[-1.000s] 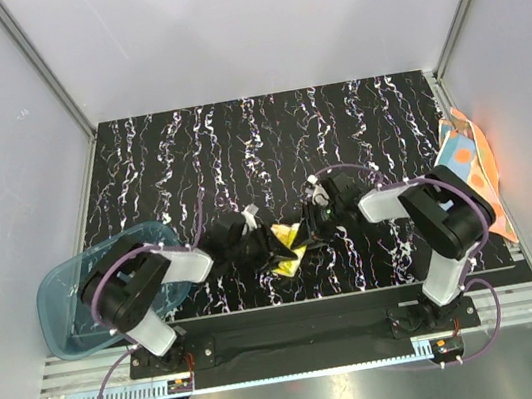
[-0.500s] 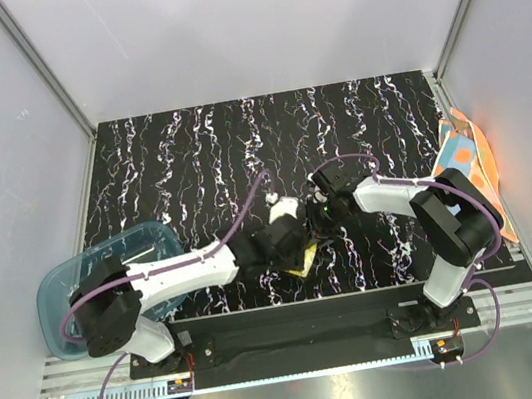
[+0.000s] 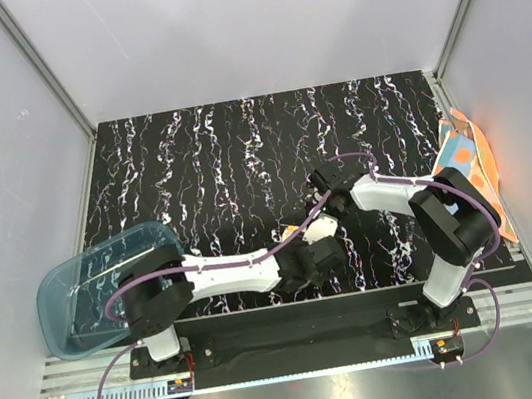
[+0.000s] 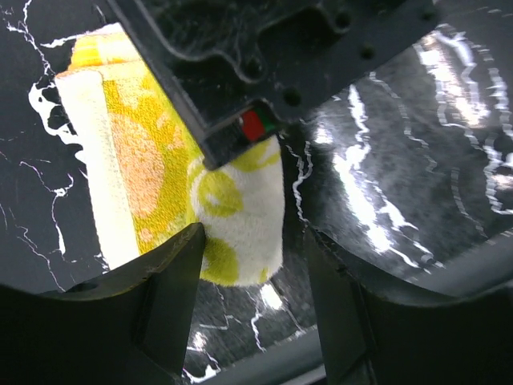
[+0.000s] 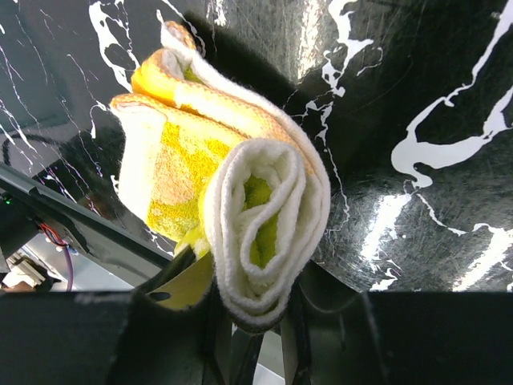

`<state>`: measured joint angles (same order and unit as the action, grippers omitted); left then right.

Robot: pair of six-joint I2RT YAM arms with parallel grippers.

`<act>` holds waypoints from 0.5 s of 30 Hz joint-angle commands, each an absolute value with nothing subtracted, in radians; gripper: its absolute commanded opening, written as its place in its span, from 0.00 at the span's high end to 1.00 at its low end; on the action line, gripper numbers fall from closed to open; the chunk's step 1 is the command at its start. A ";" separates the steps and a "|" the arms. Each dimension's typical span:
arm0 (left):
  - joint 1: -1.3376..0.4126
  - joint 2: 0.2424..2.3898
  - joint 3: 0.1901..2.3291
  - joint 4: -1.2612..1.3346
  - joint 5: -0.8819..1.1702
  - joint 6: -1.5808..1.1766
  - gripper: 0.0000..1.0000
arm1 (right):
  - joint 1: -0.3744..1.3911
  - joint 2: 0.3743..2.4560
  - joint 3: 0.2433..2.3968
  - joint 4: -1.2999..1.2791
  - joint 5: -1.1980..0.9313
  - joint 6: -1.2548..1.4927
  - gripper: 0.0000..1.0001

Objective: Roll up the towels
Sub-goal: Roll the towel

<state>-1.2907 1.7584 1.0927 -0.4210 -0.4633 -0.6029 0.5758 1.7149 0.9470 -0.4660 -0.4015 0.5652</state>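
Note:
The yellow towel (image 5: pixel 240 184) is a loose roll, its end pinched between the fingers of my right gripper (image 5: pixel 256 298), which is shut on it just above the black marbled mat. In the left wrist view the same towel (image 4: pixel 152 160) lies ahead, and its white-and-yellow corner hangs into the gap of my left gripper (image 4: pixel 252 237), open, with the left finger (image 4: pixel 164 293) beside the cloth. From above, the left gripper (image 3: pixel 317 255) sits just in front of the right gripper (image 3: pixel 328 205), and the arms hide most of the yellow towel. The orange towel (image 3: pixel 469 159) with blue patches lies crumpled at the mat's right edge.
A translucent blue tray (image 3: pixel 79 295) sits at the near left, half off the mat (image 3: pixel 238 153). The left arm stretches low along the mat's near edge. Grey walls close in the left, right and far sides.
My left arm has swung right along the near edge, and its jaws have opened off the yellow towel. The right gripper has kept its hold and shifted slightly.

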 commanded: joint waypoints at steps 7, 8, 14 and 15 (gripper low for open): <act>-1.293 1.789 1.023 -0.319 -0.522 -0.620 0.62 | 0.597 1.744 0.980 -0.505 -0.365 0.538 0.68; -1.293 1.781 1.009 -0.318 -0.522 -0.624 0.66 | 0.597 1.746 0.983 -0.508 -0.367 0.535 0.64; -1.295 1.732 0.902 -0.275 -0.502 -0.646 0.91 | 0.581 1.796 1.042 -0.531 -0.357 0.492 0.41; -1.293 1.718 0.885 -0.261 -0.496 -0.653 0.93 | 0.577 1.821 1.048 -0.528 -0.368 0.485 0.41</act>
